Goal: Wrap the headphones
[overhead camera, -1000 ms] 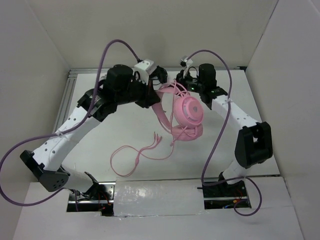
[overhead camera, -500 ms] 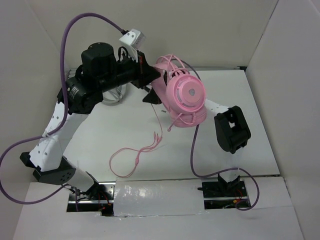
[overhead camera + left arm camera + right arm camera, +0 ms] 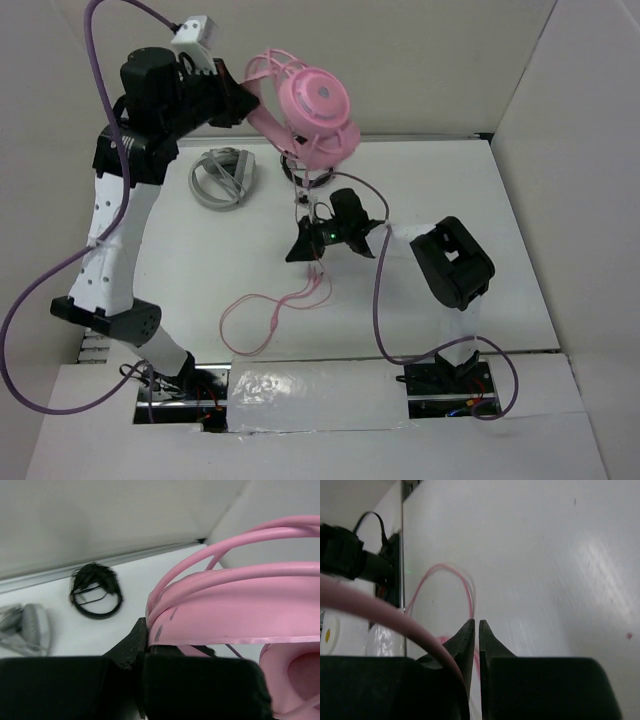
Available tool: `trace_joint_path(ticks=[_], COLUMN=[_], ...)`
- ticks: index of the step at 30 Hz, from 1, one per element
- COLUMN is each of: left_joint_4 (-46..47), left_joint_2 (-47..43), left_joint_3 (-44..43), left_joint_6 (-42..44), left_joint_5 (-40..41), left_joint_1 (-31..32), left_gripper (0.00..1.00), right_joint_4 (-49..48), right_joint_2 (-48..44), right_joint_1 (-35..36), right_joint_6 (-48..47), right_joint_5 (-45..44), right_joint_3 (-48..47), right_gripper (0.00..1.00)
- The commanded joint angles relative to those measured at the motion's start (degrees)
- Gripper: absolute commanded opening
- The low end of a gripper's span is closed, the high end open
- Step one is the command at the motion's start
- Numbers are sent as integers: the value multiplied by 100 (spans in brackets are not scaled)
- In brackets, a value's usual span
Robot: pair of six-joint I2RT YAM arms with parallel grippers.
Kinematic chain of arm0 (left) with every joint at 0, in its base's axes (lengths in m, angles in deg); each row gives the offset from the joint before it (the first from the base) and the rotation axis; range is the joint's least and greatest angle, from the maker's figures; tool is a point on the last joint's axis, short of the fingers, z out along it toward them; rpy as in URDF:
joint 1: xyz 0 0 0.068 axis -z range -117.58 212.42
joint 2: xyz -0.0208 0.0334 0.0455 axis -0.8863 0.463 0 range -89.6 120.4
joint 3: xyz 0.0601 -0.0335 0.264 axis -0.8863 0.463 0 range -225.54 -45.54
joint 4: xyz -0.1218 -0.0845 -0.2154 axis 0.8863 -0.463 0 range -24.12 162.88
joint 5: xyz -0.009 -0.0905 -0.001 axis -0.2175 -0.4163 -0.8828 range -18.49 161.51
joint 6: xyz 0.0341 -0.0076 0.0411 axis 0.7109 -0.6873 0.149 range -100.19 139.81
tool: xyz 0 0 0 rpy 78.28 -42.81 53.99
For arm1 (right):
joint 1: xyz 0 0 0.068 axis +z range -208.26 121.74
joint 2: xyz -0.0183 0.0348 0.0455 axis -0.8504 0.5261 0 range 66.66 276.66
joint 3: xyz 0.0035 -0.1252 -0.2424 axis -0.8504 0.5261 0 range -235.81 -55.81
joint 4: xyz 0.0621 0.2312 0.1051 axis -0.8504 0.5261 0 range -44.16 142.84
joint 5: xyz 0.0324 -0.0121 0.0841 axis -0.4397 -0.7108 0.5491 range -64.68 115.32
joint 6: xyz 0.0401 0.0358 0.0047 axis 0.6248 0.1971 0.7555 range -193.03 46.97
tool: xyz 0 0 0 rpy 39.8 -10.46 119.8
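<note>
- The left gripper (image 3: 238,103) is raised high over the far left part of the desk (image 3: 480,200). Its fingers are clamped on the headband (image 3: 225,610) of the headphones (image 3: 318,105).
- The headphones hang in the air, off the desk, near the back wall. One round ear cup faces the top camera.
- The cable (image 3: 262,318) drops from the headphones straight down to the right gripper (image 3: 303,248). It then goes on to the desk, where it lies in loose loops in the near middle part.
- The right gripper is low over the middle of the desk, below the headphones and well apart from them. Its fingers are almost together, with only a thin slit between them.
- In the right wrist view the cable runs along the left finger. I cannot tell if it is pinched in the slit.
- The grey headphones (image 3: 225,178) lie on the desk at the far left, under the left arm.
- In the left wrist view a black looped item (image 3: 96,591), blurred, lies on the desk near the back edge.
</note>
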Motion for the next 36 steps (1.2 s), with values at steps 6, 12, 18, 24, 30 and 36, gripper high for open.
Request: trace_joint_path(ticks=[6, 12, 18, 24, 30, 36], left_joint_4=[201, 183, -106, -379, -669, -1012], left_joint_2=[611, 620, 743, 884, 972, 1156], left_joint_3=[-210, 273, 282, 150, 168, 229], left_joint_6=[-1442, -1469, -1688, -1838, -1926, -2120], left_joint_5=[320, 1141, 702, 104, 218, 1139], left_joint_1=[-1324, -1437, -2105, -2852, -3108, -2661], left_gripper=[0, 0, 0, 0, 0, 0], right_joint_4=[172, 795, 1919, 2290, 2168, 2562], right_joint_2=[-1234, -2966, -4277, -4682, -4726, -5235], right_joint_1=[123, 351, 351, -16, -378, -46], right_joint_6=[-440, -432, -116, 359, 62, -606], right_joint_5=[92, -1433, -3843, -4767, -4260, -3529], right_joint_3=[1563, 2522, 2900, 3085, 3129, 2761], right_gripper=[0, 0, 0, 0, 0, 0])
